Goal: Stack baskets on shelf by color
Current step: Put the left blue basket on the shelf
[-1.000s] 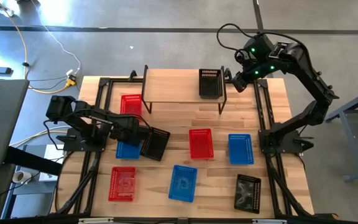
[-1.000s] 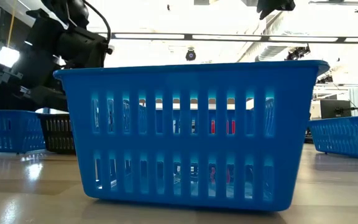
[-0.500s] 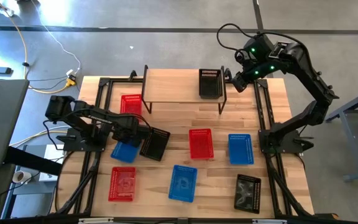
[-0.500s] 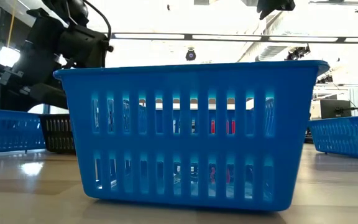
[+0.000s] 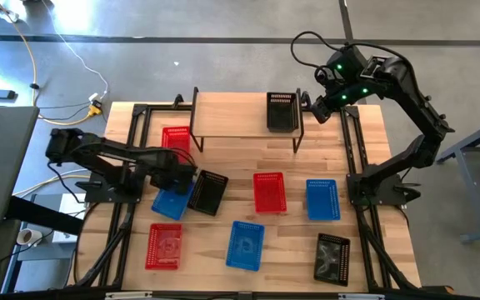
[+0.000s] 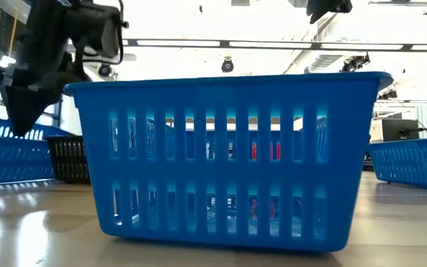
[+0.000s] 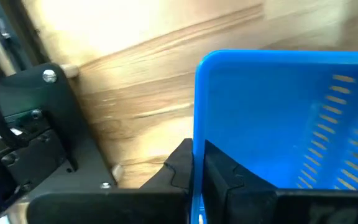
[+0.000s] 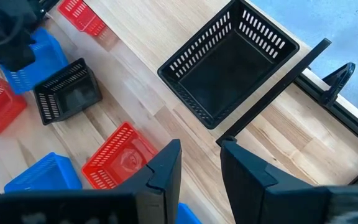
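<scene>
The left gripper [image 7: 194,171] is closed on the rim of a blue rectangular plastic mesh basket [image 5: 168,202], one dark finger [image 7: 178,167] outside the wall and the other inside it, so that the basket extends away from the fingertips over the wooden tabletop [image 5: 248,162]. In the high view this held blue basket sits at the left of the table, tilted, just beside a black mesh basket [image 5: 207,192] on its right; the low view shows it raised at the far left [image 6: 10,152]. A red mesh basket [image 5: 176,139] lies farther back, just to the left of the raised light-wood shelf on black metal legs [image 5: 232,117]. A second black basket [image 5: 282,112] stands on the right end of that shelf. The right gripper [image 8: 197,162] hangs above the shelf's right end with its fingers parted and nothing between them. Nearer, across the table, lie a red basket [image 5: 268,192], a blue basket [image 5: 322,199], a central blue basket [image 5: 245,245], a red basket at near left [image 5: 165,247] and a black basket at near right [image 5: 332,258].
</scene>
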